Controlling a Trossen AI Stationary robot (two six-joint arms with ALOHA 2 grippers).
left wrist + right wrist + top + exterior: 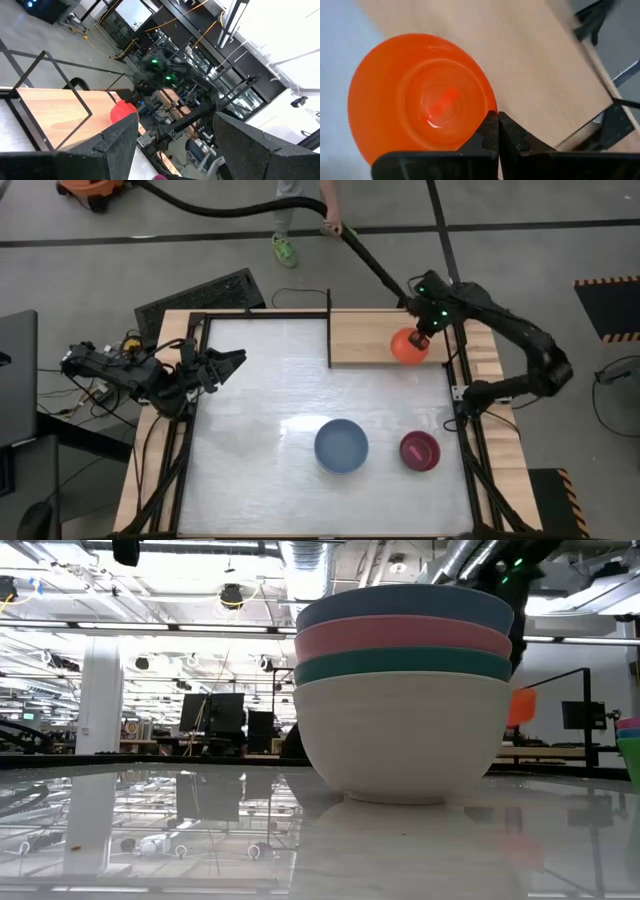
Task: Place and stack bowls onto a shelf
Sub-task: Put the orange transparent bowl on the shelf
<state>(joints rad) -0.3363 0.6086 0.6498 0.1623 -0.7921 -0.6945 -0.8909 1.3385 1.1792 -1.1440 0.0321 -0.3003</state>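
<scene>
At upper right of the high view, our right hand [421, 338] pinches the rim of the red bowl [408, 345] over the shelf [360, 338]. We judge it light, stiff and slick; the rim grips best. Our left hand [228, 365] waits released.

Red bowl [407, 346] over shelf [365, 338], right hand [420, 338] on rim

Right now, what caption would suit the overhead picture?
Right claw shut on the rim of the red bowl over the wooden shelf; left claw waits.
</scene>
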